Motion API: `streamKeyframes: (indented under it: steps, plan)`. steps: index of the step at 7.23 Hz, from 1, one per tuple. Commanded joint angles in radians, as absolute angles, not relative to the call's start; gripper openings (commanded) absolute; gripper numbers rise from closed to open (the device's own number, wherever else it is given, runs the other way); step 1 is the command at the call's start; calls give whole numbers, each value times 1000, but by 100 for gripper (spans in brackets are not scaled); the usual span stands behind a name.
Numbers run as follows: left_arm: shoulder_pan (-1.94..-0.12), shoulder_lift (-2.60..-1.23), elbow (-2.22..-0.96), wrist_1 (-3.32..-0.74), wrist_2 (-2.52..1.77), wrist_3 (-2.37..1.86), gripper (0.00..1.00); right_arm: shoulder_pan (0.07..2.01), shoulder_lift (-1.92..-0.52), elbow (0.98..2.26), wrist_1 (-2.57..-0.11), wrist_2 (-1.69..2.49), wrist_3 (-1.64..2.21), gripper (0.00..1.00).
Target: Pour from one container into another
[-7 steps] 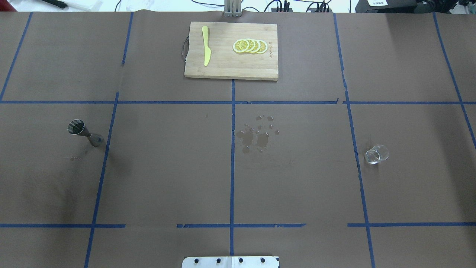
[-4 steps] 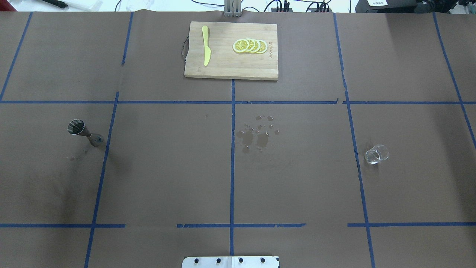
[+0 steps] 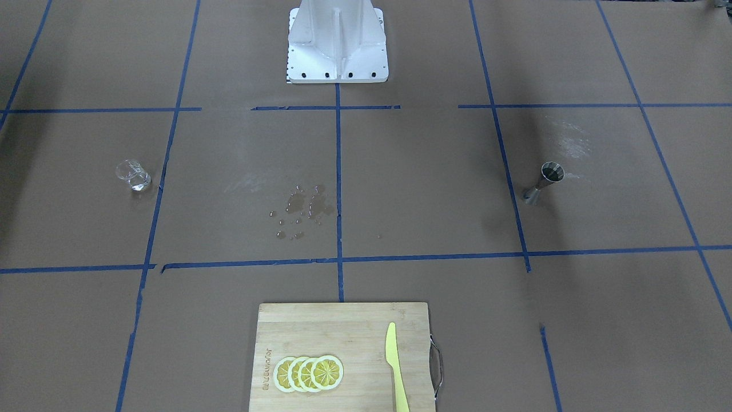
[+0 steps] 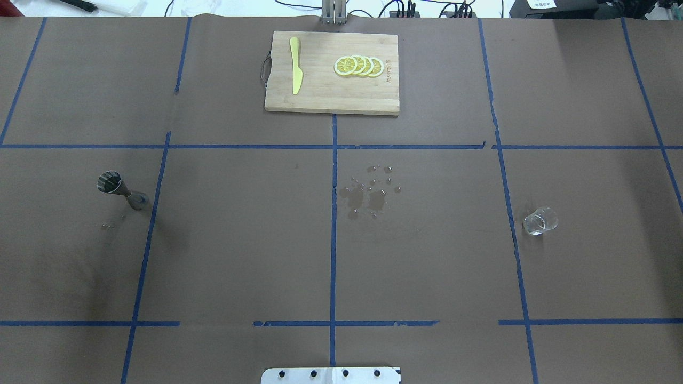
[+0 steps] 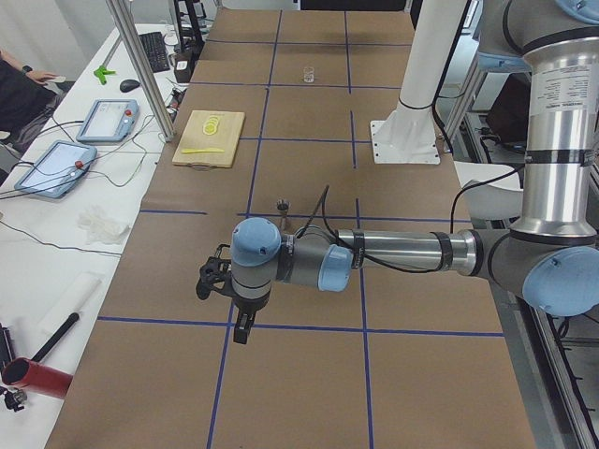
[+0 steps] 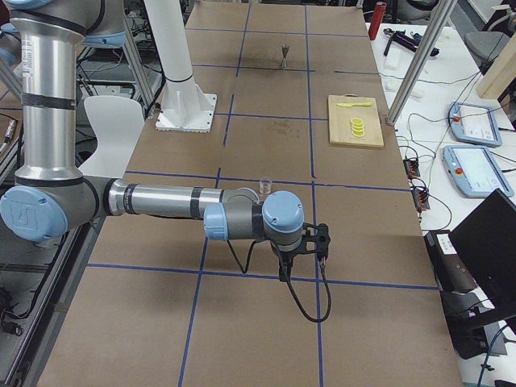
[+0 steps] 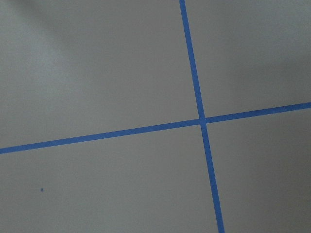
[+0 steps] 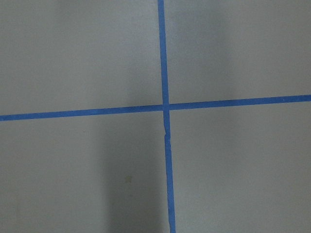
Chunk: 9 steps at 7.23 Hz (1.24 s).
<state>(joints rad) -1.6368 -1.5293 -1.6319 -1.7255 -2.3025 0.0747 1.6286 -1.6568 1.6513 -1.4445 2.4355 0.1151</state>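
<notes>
The small clear glass (image 4: 540, 221) stands upright on the table's right side; it also shows as the glass (image 3: 133, 174) in the front view and the glass (image 6: 264, 185) just beyond my right arm. The grey hourglass-shaped jigger (image 4: 121, 191) stands upright on the left side, the jigger (image 3: 544, 183) on the front view's right. Neither gripper touches either one. My left gripper (image 5: 208, 281) and right gripper (image 6: 321, 246) hang high over the table's ends, seen only in the side views, so I cannot tell if they are open or shut.
A patch of spilled drops (image 4: 368, 194) lies near the table's middle. At the far edge a wooden cutting board (image 4: 320, 98) carries a yellow knife (image 4: 295, 66) and lemon slices (image 4: 358, 65). The white robot base (image 3: 337, 40) stands at the near edge. Both wrist views show only brown paper and blue tape.
</notes>
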Motion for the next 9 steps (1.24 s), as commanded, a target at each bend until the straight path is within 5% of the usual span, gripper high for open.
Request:
streamKeyframes:
  steps: [1, 9]
  plan:
    - [-1637, -1529, -1629, -1729, -2303, 75, 100, 1629, -1657, 1651, -1442, 2436, 118, 100]
    - [-1637, -1529, -1632, -1752, -2303, -5, 100, 1629, -1658, 1651, -1440, 2434, 118, 100]
